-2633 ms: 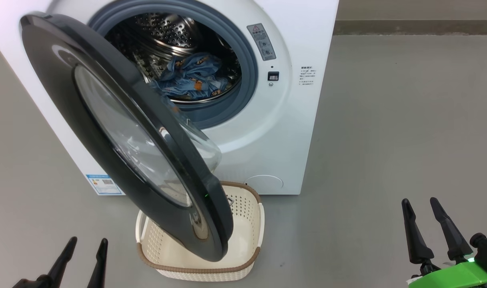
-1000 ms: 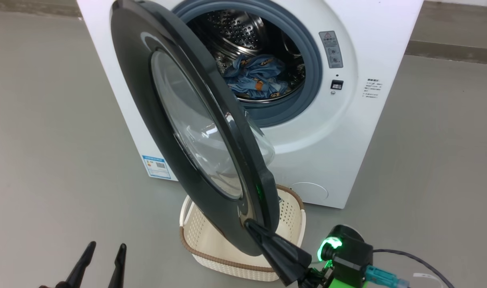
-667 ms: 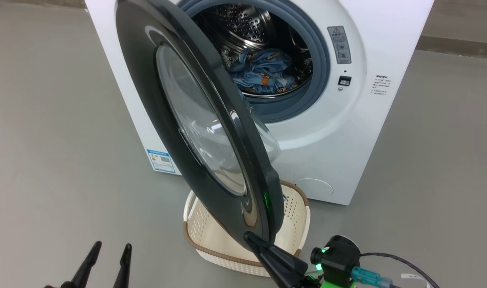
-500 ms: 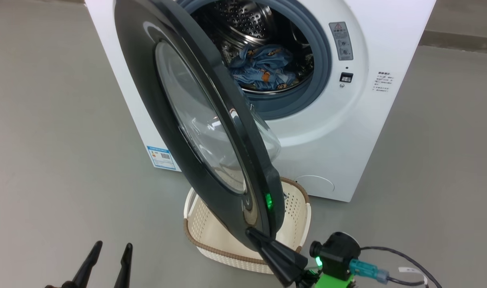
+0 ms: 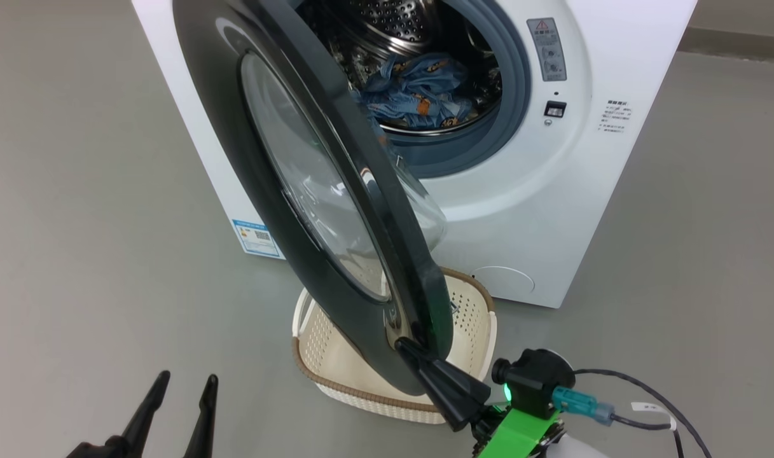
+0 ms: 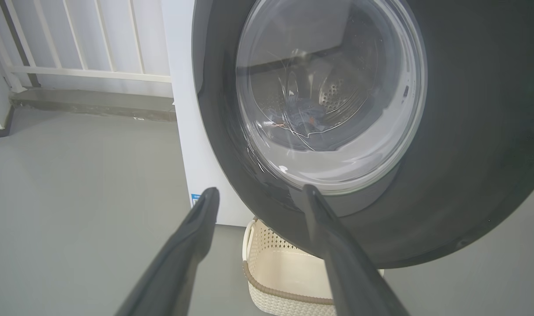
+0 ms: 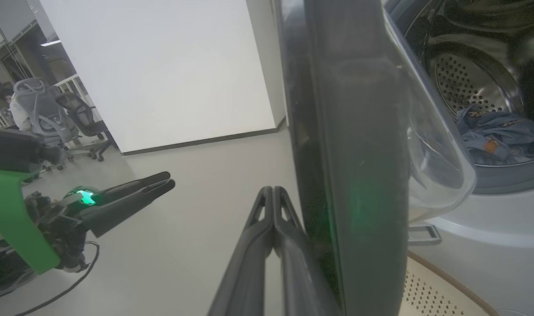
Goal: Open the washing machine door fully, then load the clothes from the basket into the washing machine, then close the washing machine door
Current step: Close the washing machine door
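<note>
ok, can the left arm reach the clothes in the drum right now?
Probably not. The left gripper sits low on the outer side of the door, which stands partly open between it and the clothes in the washing machine. Its free edge is where the right gripper sits.

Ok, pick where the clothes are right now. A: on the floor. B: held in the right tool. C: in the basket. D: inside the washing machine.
D: the clothes lie bunched inside the washing machine, behind its open door, and the visible part of the basket holds none.
</note>
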`<state>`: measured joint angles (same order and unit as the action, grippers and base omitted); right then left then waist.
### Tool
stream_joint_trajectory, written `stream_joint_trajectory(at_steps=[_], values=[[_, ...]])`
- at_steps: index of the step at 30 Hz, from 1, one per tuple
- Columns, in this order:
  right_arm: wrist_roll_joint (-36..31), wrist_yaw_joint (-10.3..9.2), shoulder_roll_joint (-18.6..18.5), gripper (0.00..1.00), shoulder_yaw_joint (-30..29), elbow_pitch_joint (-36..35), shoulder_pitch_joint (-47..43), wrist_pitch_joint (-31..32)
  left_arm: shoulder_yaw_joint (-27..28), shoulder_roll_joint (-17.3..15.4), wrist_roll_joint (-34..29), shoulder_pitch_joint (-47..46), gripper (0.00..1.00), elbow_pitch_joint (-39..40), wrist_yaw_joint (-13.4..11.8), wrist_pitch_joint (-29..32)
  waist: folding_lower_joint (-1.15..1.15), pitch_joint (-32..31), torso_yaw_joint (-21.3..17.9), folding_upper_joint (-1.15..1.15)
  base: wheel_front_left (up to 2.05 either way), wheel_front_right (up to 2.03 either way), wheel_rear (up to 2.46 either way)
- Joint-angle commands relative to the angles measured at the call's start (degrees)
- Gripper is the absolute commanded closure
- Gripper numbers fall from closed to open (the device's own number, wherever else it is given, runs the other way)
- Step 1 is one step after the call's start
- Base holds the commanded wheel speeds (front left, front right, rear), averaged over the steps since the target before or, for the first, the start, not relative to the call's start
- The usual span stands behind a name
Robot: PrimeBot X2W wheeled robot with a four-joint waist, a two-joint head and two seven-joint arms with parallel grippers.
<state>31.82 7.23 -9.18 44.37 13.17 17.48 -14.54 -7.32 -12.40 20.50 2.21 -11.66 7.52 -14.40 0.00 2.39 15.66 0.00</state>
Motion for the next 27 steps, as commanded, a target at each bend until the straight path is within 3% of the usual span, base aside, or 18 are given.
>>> stream_joint_trajectory(at_steps=[1, 14, 27], values=[[0.28, 0.25, 0.78, 1.00, -0.06, -1.00, 2.24, -0.46, 1.90, -0.62, -0.36, -3.16, 0.00, 1.73, -0.03, -0.60, 0.00, 0.28, 0.03, 0.00, 0.00, 0.00, 0.00], [-0.50, 0.25, 0.31, 1.00, -5.52, -0.88, 3.96, -0.46, 1.62, 0.20, -0.71, -5.09, 0.00, 2.68, -0.03, -0.60, 0.00, 3.36, -0.58, 0.00, 0.00, 0.00, 0.00], [-1.58, 0.25, -1.80, 1.00, -14.04, 0.86, 11.40, -0.46, 0.29, 2.32, -0.86, -10.34, 0.00, 4.78, -0.03, -0.60, 0.00, 11.23, -0.35, 0.00, 0.00, 0.00, 0.00]])
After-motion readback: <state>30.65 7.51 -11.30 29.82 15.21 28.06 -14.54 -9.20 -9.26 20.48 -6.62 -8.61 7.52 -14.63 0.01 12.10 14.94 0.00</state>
